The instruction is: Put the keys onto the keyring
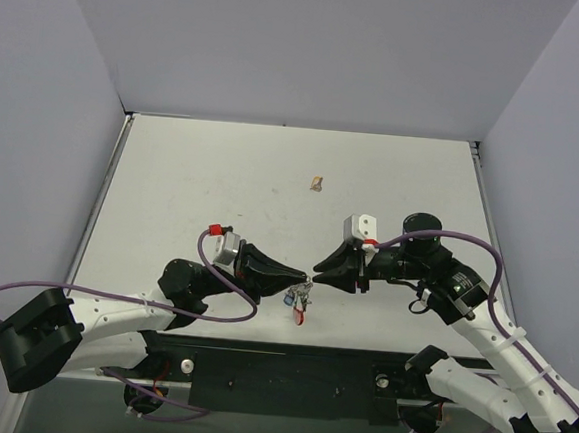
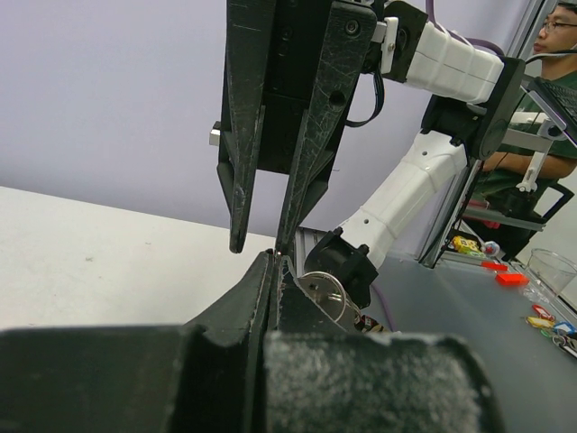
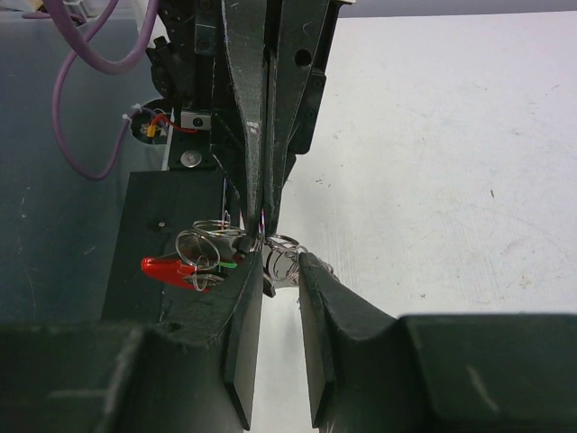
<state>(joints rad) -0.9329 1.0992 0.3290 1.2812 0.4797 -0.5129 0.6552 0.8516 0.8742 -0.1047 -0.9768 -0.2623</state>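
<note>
My left gripper is shut, and a bunch of silver rings and tiny keys with red and blue bits hangs from its tips above the table's near edge. In the right wrist view the left gripper comes down from the top, with wire rings and keys and a red tag at its tip. My right gripper is open, its fingers either side of a silver keyring, tip to tip with the left. In the left wrist view a silver key shows beside my shut left gripper.
A small tan lump lies on the white table farther back. Grey walls close in the table on three sides. A black base plate runs along the near edge under the bunch.
</note>
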